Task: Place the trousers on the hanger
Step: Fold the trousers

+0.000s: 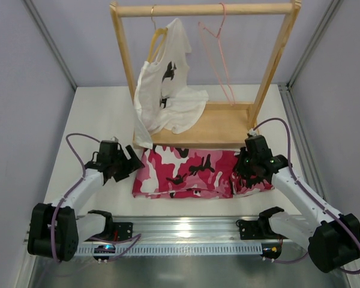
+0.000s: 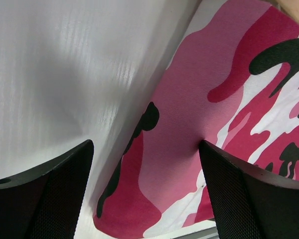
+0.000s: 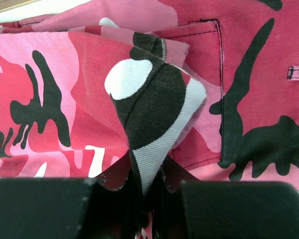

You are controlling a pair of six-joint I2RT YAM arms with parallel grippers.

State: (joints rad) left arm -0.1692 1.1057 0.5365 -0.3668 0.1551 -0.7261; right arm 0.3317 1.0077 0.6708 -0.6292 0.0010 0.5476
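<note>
A: Top view first. The trousers [image 1: 186, 173] lie folded flat on the table [image 1: 102, 120], just in front of the base of the wooden rack [image 1: 204, 9]. The hanger [image 1: 219, 60], the thin pink wire one, hangs empty on the rack's top bar. It is to the right of the white T-shirt [image 1: 168, 99], which is on its own wooden hanger [image 1: 158, 36].

B: And the 2 arms?

A: 1 at each end of the cloth. We read the right gripper [image 3: 142, 191] as closed on the trousers. Its wrist view shows a fold pinched up into a peak between the fingers, near a stitched pocket.

B: The left gripper [image 2: 145, 149]?

A: Jaws wide apart, nothing between them. They straddle the left edge of the trousers, 1 finger over bare table and 1 over cloth. We cannot tell whether the tips touch.

B: Why that arrangement?

A: Our judgement is that a hold at both ends would lift the cloth as a span, not a dangling heap. That suits draping it over the hanger's bottom wire. The left end is not yet held and nothing is on the hanger, so we put the task early.

B: Risk?

A: The right pinch takes little cloth and could slip. The wire hanger hangs free and may swing.
</note>
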